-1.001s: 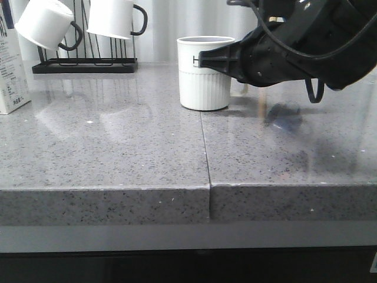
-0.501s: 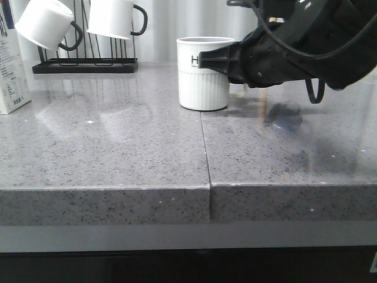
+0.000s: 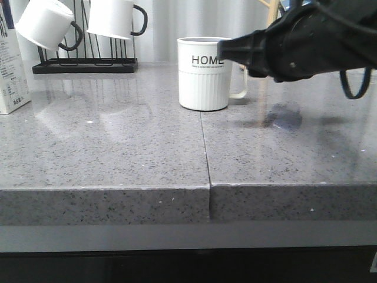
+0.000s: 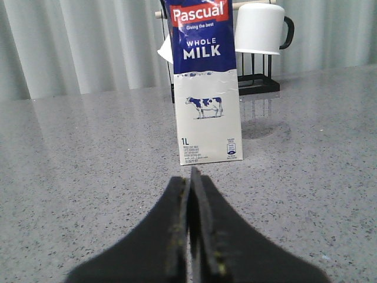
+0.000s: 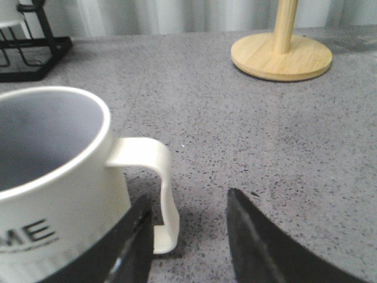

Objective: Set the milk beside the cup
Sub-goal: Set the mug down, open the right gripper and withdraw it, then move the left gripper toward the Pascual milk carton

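The right claw (image 5: 185,236) gapes empty beside the cup (image 3: 204,73), hiding its handle; left claw (image 4: 191,194) closed, empty.

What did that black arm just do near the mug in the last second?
The right gripper pulled back to the right and a little up, away from the cup, uncovering its whole "HOME" lettering and its handle. It is open and holds nothing. The cup, the milk and the hanging mugs stayed put.

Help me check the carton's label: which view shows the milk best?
The left wrist view: the milk stands upright facing the camera, "WHOLE MILK" and cow legible. The front view catches only a side sliver at the frame's left edge. The right wrist view doesn't show it.
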Robot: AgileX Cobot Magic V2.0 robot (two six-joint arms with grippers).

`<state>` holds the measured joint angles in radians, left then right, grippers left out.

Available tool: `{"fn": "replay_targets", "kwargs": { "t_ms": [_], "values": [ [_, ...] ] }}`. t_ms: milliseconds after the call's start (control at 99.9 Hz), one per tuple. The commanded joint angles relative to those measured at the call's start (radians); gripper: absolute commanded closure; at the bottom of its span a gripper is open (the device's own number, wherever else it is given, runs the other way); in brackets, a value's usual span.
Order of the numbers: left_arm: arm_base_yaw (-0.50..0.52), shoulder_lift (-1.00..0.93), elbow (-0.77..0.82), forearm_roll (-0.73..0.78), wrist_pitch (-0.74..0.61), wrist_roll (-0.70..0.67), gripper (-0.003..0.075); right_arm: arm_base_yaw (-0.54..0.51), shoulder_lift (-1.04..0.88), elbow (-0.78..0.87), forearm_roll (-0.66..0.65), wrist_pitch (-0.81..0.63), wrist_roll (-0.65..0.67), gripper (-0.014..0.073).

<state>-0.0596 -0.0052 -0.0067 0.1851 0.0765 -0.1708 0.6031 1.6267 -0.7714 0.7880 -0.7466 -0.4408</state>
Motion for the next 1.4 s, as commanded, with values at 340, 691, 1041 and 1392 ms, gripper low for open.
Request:
{"fn": "replay_targets", "kwargs": {
  "t_ms": [340, 691, 1041, 1392],
  "values": [
    [-0.008, -0.031, 0.051, -0.006, -0.084, -0.007, 0.0741, -0.184, -0.418, 0.135, -0.244, 0.232, 0.047, 0.0274],
    [-0.008, -0.031, 0.051, -0.006, -0.084, -0.007, 0.0741, -0.535, -0.728, 0.182, -0.733, 0.572, 0.441, 0.0274],
    [-0.008, -0.031, 0.051, -0.006, -0.084, -0.007, 0.0741, -0.585, -1.050, 0.319, -0.944, 0.740, 0.627, 0.0295],
    [-0.008, -0.031, 0.051, -0.006, -0.084, -0.007, 0.0741, -0.585, -1.330, 0.466, -0.944, 0.796, 0.627, 0.0555]
  ]
}}
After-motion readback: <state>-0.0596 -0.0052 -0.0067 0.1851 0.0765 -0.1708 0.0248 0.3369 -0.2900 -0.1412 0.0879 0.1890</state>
